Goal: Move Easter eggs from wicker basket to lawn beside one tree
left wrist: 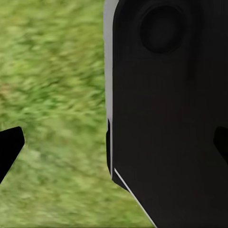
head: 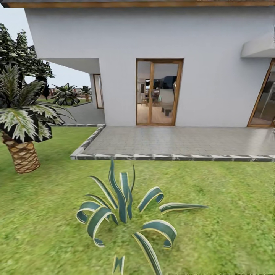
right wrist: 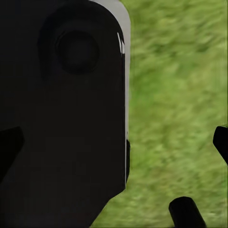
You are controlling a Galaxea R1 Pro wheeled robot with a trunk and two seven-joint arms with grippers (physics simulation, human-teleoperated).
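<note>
Both wrist cameras are looking down past dark robot housing at the lawn (left wrist: pixel 52 95). Fingertips are showing at the left gripper (left wrist: pixel 114 142) and right gripper (right wrist: pixel 114 142), both spread wide, holding nothing. Ahead, a striped agave (head: pixel 122 214) is sitting nearest, then the patio (head: pixel 183 141), the palm (head: pixel 23 126) and the house (head: pixel 152 57). No basket or eggs are showing, so I cannot tell their bearing or which arm is nearer.

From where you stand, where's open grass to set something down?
The lawn lies open right of the striped spiky plant, up to the paved patio edge. Another open patch lies between that plant and the short palm. Around the plant's leaves it's crowded.
</note>
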